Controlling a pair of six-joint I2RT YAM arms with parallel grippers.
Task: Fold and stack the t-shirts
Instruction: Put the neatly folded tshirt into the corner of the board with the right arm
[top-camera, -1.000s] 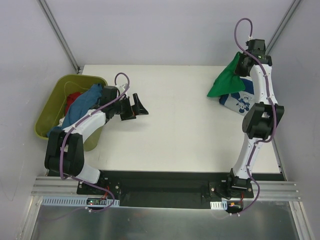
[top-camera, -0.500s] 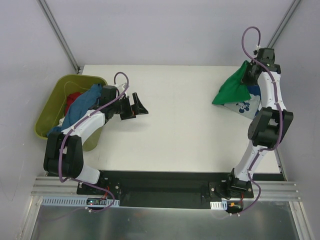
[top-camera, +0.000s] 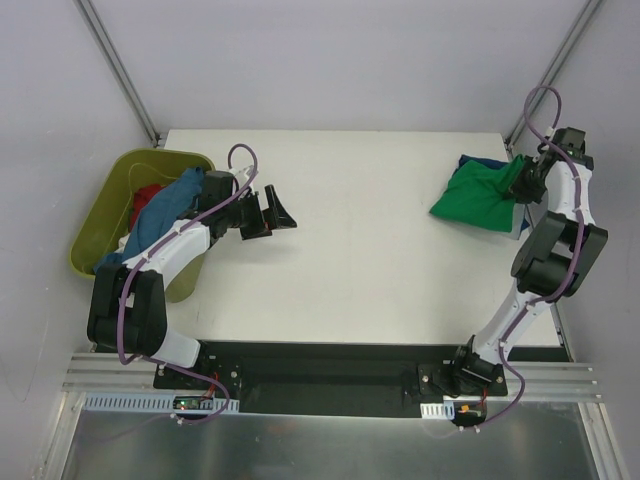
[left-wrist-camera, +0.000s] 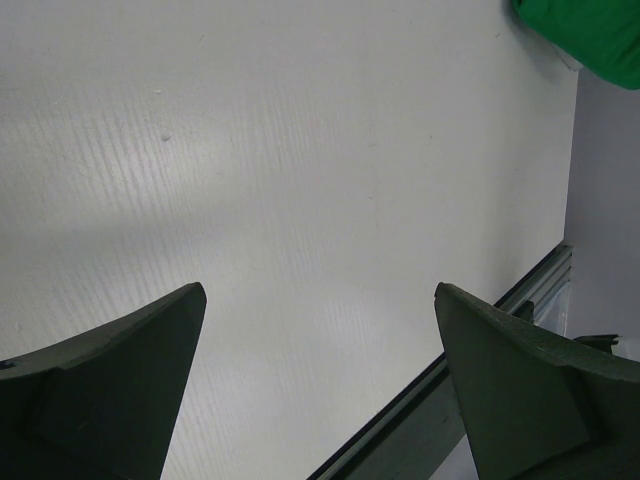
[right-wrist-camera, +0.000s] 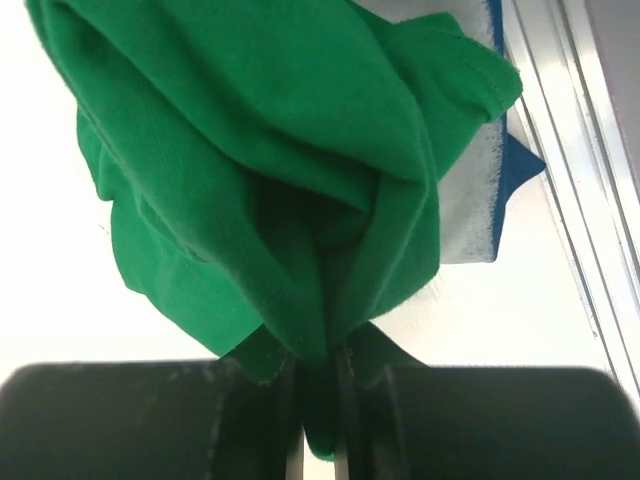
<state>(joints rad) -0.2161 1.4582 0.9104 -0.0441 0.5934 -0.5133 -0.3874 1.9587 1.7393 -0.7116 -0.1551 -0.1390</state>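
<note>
Bare table (top-camera: 370, 260) lies open between the left hand (top-camera: 275, 218) and the green t-shirt (top-camera: 478, 195); the tub (top-camera: 90, 245) crowds the left edge.

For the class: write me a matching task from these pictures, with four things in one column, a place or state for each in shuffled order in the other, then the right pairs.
Things
1. green t-shirt
2. left gripper
3. right gripper
4. olive tub

Place or state
A. holds a blue shirt, at the table's left edge
B. shut on cloth
C. open over bare table
D. bunched near the table's far right corner

Pairs: 1-D, 2-C, 3-B, 4-A
</note>
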